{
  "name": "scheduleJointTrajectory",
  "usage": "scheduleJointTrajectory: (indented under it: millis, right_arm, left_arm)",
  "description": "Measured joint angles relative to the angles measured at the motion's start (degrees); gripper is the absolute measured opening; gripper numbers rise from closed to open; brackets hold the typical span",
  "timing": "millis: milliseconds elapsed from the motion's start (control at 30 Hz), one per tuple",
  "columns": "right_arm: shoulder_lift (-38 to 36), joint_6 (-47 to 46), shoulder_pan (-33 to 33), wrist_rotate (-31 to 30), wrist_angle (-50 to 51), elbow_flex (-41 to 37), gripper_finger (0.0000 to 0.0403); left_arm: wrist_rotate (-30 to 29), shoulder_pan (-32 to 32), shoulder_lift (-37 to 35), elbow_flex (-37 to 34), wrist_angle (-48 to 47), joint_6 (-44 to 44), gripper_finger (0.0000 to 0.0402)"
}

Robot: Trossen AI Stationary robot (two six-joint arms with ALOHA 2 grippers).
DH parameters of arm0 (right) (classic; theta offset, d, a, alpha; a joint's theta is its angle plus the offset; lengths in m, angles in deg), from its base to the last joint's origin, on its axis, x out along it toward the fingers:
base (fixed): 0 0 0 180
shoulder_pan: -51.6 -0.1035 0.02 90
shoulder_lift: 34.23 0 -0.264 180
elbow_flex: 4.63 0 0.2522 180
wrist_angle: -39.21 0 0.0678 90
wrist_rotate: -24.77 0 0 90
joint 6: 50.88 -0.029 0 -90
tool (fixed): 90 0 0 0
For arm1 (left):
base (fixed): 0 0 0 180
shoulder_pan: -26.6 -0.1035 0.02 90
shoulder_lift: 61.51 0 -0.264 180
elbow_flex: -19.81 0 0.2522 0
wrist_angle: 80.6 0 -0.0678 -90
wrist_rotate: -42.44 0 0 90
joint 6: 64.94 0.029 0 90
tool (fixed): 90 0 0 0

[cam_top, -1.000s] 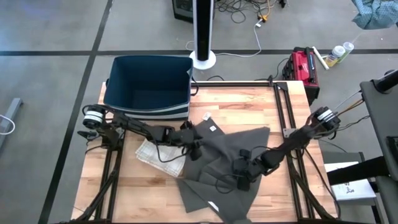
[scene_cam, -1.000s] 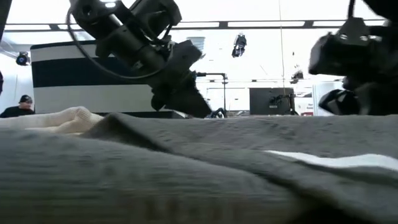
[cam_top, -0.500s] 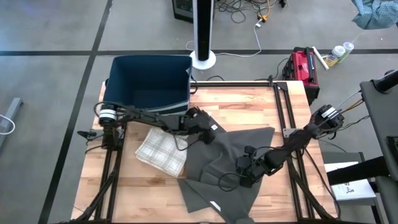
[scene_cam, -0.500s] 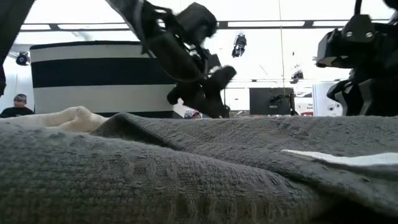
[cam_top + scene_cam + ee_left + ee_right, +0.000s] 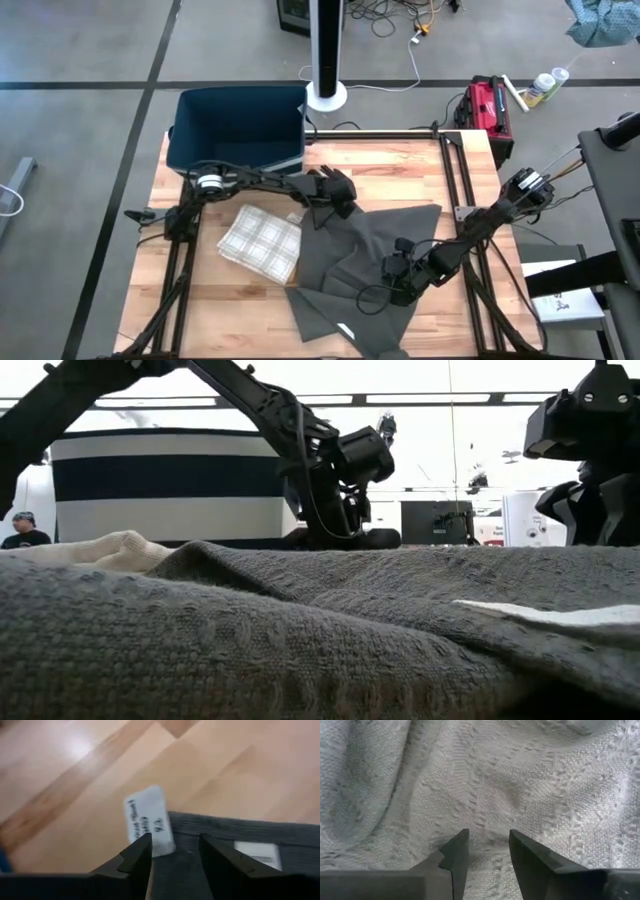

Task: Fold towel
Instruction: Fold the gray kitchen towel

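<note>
- L jaws apart, nothing between them; left gripper (image 5: 172, 851) sits low over the far corner of the grey towel (image 5: 365, 265), by its white label (image 5: 148, 820).
- R jaws apart too, empty; right gripper (image 5: 486, 851) points down at towel weave, close above it, near the cloth's middle (high view (image 5: 392, 288)).
- Grey towel lies rumpled on the desk (image 5: 215, 300), spread centre to right, one point toward the far right, lower edge near the front edge of the desk. Second white tag (image 5: 345, 331) shows near the front corner.
- Checked cloth (image 5: 262, 245) lies flat on the desk, just left of the towel, touching or tucked under its edge; cannot tell which.
- Dark blue bin (image 5: 238, 130) stands at the far left edge of the desk.
- Low view: person (image 5: 20, 532) in the room behind, far left.
</note>
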State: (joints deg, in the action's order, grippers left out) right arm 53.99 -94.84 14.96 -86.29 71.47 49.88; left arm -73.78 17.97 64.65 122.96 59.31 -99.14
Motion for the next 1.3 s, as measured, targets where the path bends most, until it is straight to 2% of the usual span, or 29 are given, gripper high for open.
scheduleJointTrajectory:
  millis: [167, 400, 667, 1000, 1133, 1200, 1300]
  right_arm:
    - [0.0, 0.04, 0.0, -0.84, -0.3, 0.0, 0.0124]
    - [0.0, 0.12, 0.02, -1.68, -0.35, -0.02, 0.0117]
    - [0.0, 0.33, 0.02, -1.7, -0.58, -0.02, 0.0125]
    - [0.02, 0.45, 0.02, -2.14, -0.81, -0.04, 0.0124]
    - [0.02, 0.67, 0.02, -2.16, -0.8, -0.04, 0.0113]
    - [-0.13, 0.69, 0.02, -2.62, -0.65, -0.04, 0.0108]
    - [-1.75, 0.5, -0.13, -5.26, 0.63, -0.09, 0.0102]
  left_arm:
    - [-2.8, -0.47, 1.95, 4.04, -3.84, 1.89, 0.0168]
    - [-1.83, -0.52, 1.84, 6.57, -7.85, 1.94, 0.0176]
    - [5.98, -2.05, 1.84, 5.0, -5.94, 1.69, 0.0177]
    - [7.94, -2.29, 1.41, -0.02, 1.3, 1.7, 0.0182]
    - [9.1, -2.01, 1.41, -1.92, 5.14, 3.74, 0.0147]
    - [9.36, -1.85, 1.45, -2.02, 5.4, 4.88, 0.0111]
    - [9.79, -1.53, 1.21, -2.0, 5.24, 6.72, 0.0037]
